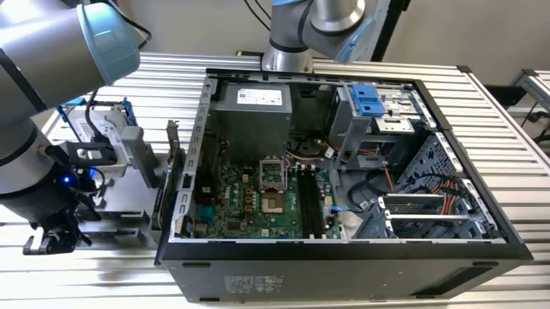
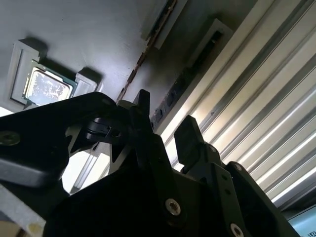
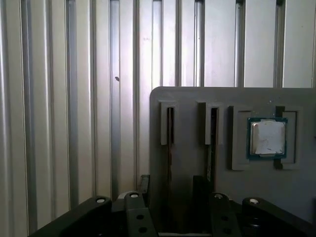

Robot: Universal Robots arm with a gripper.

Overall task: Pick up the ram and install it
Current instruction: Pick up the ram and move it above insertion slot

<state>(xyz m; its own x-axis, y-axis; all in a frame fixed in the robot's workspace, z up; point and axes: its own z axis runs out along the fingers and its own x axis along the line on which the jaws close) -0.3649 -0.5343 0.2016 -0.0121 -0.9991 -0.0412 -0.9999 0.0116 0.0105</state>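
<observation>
The gripper has its two black fingers spread, with open space between them and nothing pinched. Just ahead of the fingertips in both wrist views, the ram stands on edge in a narrow slot of the grey holder plate. Its long axis runs straight away from the gripper, in line with the gap, so one finger sits to each side of the stick's flat faces. Whether the pads already touch it cannot be told. A second narrow slot lies parallel and just beside the first, on the side toward the processor chip. It shows a thin brownish edge that may be another stick. The chip itself rests flat in its square recess, clear of the fingers. In the exterior view the holder sits at the exterior view's left, with the hard drive in its blue frame standing at its far end. Everything rests on a ribbed aluminium table. Close beside the holder, toward the exterior view's right, the open computer case lies on its side. Inside it the green motherboard faces up, and its long black memory slots are well apart from the gripper.
</observation>
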